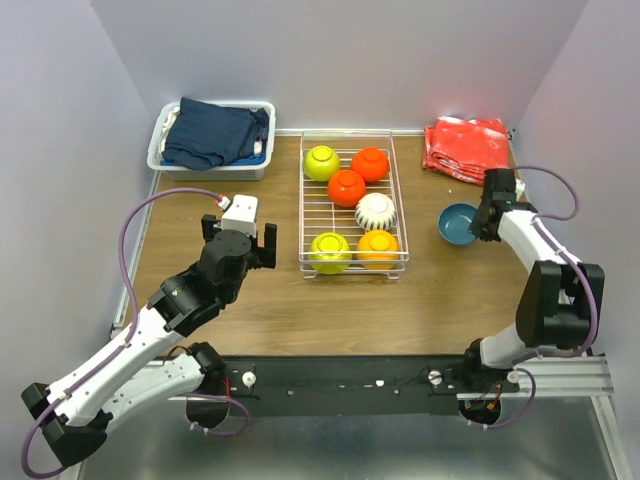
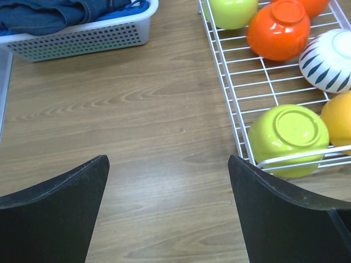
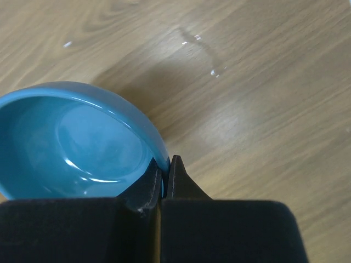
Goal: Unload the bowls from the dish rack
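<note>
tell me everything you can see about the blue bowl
The blue bowl is small, round and glossy, ceramic or plastic by its look, teal-blue inside and out, and empty. It is open side up, outside the dish rack, to its right, over the wooden table. The right hand is shut on its rim, one finger inside, one outside. No other bowl touches it; whether it rests on the table or is just lifted cannot be told.
</note>
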`<act>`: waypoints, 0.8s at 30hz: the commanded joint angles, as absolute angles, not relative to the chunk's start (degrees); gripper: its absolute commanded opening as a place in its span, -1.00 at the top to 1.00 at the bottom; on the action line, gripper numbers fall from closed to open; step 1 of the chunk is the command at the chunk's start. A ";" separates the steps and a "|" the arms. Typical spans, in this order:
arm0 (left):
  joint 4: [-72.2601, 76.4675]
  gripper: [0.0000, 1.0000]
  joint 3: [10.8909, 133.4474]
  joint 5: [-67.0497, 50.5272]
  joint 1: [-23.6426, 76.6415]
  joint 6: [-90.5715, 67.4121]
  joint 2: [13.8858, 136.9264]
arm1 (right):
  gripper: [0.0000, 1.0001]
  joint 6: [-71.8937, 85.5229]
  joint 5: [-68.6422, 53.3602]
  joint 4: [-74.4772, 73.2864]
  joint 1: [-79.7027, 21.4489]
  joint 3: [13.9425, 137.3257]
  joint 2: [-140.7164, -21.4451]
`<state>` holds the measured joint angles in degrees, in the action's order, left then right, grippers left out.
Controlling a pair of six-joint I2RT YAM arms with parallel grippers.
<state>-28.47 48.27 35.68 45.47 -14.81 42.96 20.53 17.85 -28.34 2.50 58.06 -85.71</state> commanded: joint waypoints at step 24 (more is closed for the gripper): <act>-26.63 -0.98 47.28 27.95 40.17 -15.91 44.90 | -0.57 21.09 3.35 -22.77 15.47 58.28 -85.10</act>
